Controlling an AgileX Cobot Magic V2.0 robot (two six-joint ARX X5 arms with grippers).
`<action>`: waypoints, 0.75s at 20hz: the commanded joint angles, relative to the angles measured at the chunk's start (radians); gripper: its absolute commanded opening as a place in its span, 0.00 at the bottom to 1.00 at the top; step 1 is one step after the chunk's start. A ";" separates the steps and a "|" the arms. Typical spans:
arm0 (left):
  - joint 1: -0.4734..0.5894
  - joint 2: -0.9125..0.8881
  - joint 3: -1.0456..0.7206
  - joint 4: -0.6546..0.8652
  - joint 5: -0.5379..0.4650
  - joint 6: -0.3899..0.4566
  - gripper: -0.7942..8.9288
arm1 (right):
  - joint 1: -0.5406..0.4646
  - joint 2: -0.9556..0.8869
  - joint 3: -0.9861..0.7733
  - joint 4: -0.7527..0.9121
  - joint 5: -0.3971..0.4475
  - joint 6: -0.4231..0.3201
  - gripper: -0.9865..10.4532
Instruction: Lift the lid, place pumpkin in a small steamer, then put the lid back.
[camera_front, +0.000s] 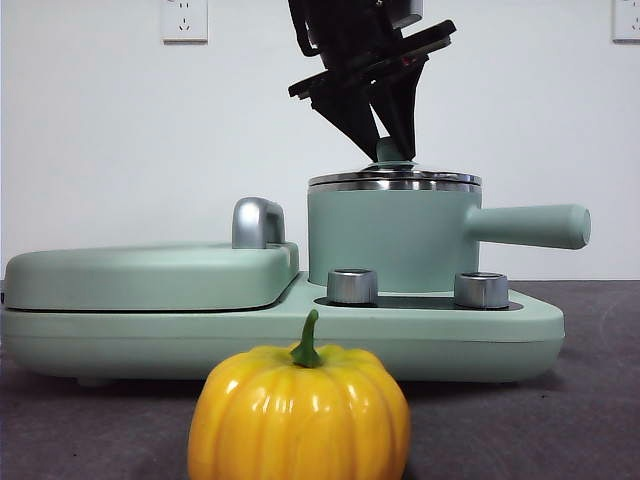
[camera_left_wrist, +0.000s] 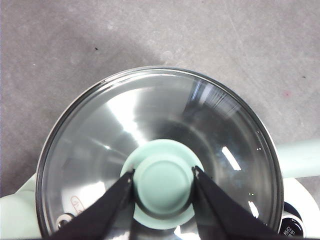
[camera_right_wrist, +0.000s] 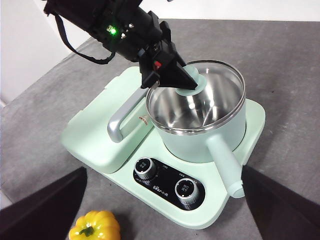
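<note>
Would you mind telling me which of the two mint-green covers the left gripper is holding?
The lid on the small steamer: round, glass, steel-rimmed. The left gripper clamps its knob. The flat cover lies untouched.

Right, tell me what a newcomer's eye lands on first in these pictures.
First, the pumpkin, glossy yellow-orange, sitting large on the grey table in front of the mint-green base. Next, the left gripper, dark, coming down from above with its jaws closed on the mint-green knob of the lid, which sits on the small steamer on the base. The right gripper waits open, above the scene.
</note>
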 joint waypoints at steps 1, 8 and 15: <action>-0.010 0.015 0.027 0.000 0.007 0.010 0.16 | 0.002 0.003 0.014 0.010 -0.001 0.013 0.52; -0.002 0.003 0.130 -0.042 0.007 0.010 0.10 | 0.016 0.066 0.038 -0.040 -0.002 0.059 0.51; 0.080 -0.086 0.148 -0.108 0.007 0.011 0.10 | 0.295 0.308 0.170 -0.088 0.129 0.069 0.51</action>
